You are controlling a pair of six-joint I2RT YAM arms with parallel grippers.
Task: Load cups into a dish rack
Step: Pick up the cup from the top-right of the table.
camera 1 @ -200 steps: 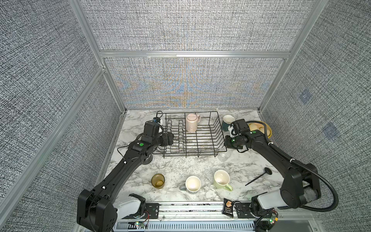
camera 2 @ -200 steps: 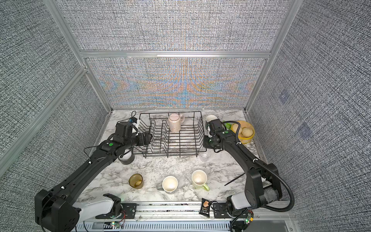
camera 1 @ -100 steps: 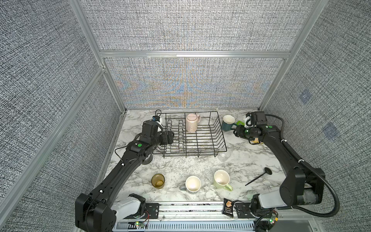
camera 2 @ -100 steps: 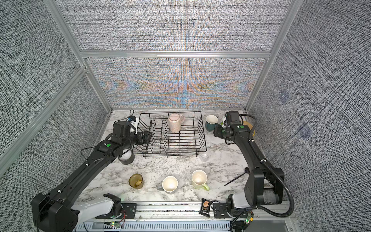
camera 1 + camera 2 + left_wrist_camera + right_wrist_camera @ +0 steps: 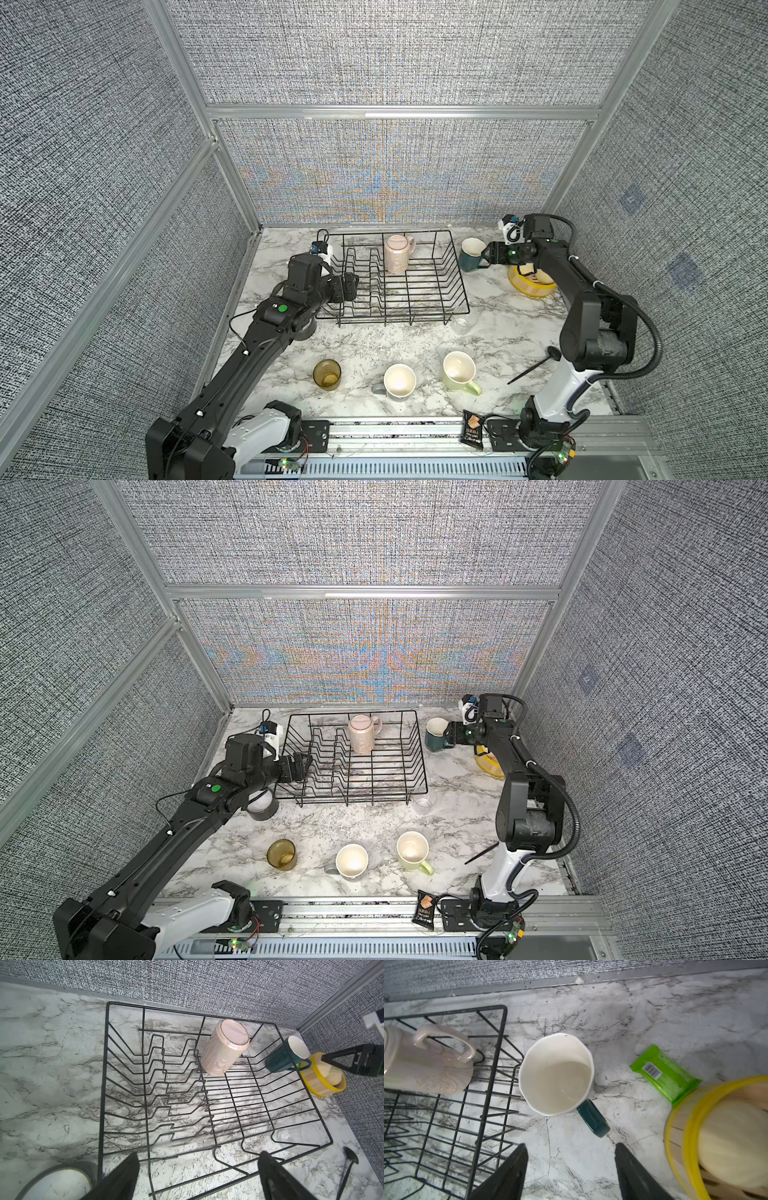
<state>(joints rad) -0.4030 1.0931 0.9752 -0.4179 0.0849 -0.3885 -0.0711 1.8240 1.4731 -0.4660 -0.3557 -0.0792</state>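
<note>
1. While the right hand [image 5: 570,1147] is held with jaws apart, the dark teal mug [image 5: 556,1074] is seen upright on the tabletop [image 5: 654,1012] just ahead, ungripped, beside the dish rack [image 5: 501,1032].
2. The left hand [image 5: 199,1155] is likewise held spread, above the rack's edge.

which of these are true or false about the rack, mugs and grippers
The pale pink mug stands upside down in the dish rack. True.
The dark teal mug is in the rack too. False: it stands on the table beside it.
The right gripper is shut on the teal mug's handle. False: it is open, short of the handle.
The left gripper is open and empty. True.
The amber tumbler sits outside the rack. True.
</note>
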